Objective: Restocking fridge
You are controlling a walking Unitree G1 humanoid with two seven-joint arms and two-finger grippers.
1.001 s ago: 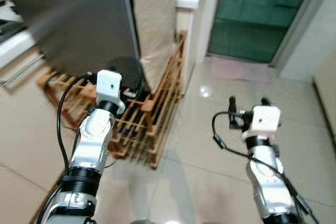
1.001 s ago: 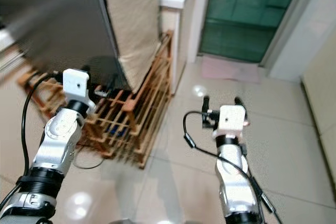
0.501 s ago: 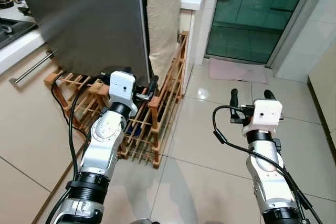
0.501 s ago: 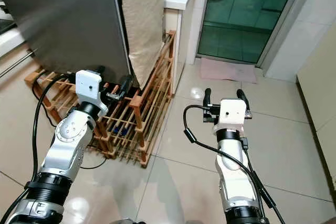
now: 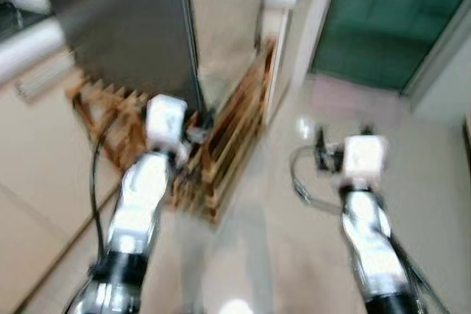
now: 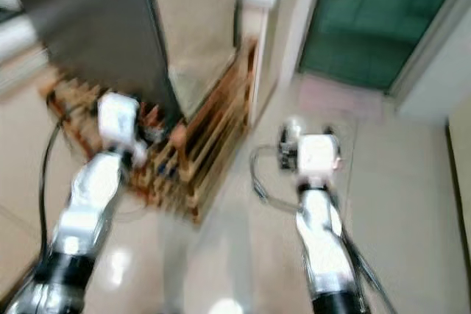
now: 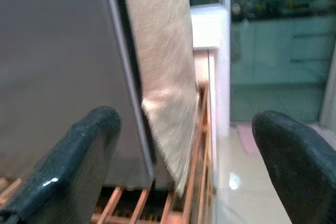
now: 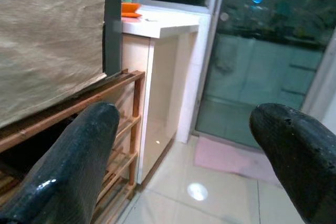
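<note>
1. Arms in front, nearest the camera: both silver, stretched forward side by side over the pale tiled floor (image 5: 280, 255). Probably carried this way for walking; blurred across both eye views, so likely mid-stride.
2. Left gripper (image 7: 186, 129) aimed at the fridge's edge, fingers (image 7: 89, 150) spread wide with nothing between them. Ready, by the look of it, for a door edge rather than for goods.
3. Right gripper (image 8: 186, 116) likewise empty, fingers (image 8: 89, 145) wide apart, pointing past the rack's end toward the glass door. Seems idle, held level only to match the other arm.
4. Wooden rack (image 5: 232, 145) next, low on the floor just beyond the left gripper, slatted, wrapped round the fridge's base. Apparently a stand or store; contents too blurred to tell.
5. Fridge (image 5: 125, 34) above the rack, ahead and to the left: tall dark grey door, shut, with a beige cloth (image 7: 157, 51) hanging down its side. Nothing to restock in either gripper, so opening the door judged the step in hand, barely begun.
6. White bench (image 8: 163, 24) behind the rack's far end, with something orange (image 8: 130, 8) on top.
7. Farthest back, green glass door (image 5: 383, 27) with a pink mat (image 8: 231, 158) on the floor before it, well apart from the fridge.
</note>
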